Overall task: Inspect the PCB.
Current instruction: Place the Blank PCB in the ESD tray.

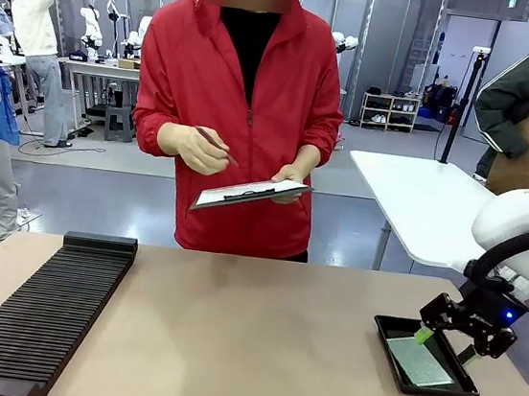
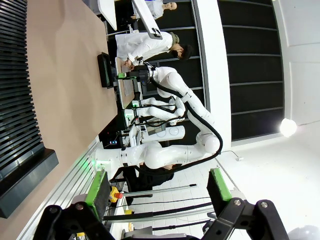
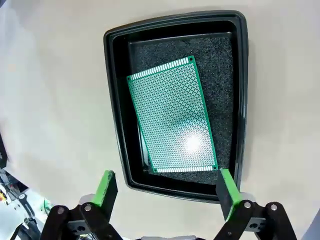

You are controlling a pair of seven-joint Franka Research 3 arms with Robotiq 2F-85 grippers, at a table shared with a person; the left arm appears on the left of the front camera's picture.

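The PCB (image 3: 172, 116) lies askew in the black tray (image 3: 114, 100), just beyond the right gripper (image 3: 165, 192), whose fingers are spread and empty.

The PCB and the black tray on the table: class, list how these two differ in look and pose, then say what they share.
Colour: the PCB is green with a grid of tiny holes; the black tray is plain black with a dark foam-like floor.
Size: the PCB is smaller and lies inside the tray.
Form: the PCB is a thin flat sheet; the tray has raised walls.
Pose: the PCB lies skewed against the tray's sides.
Shared: both are rectangular.
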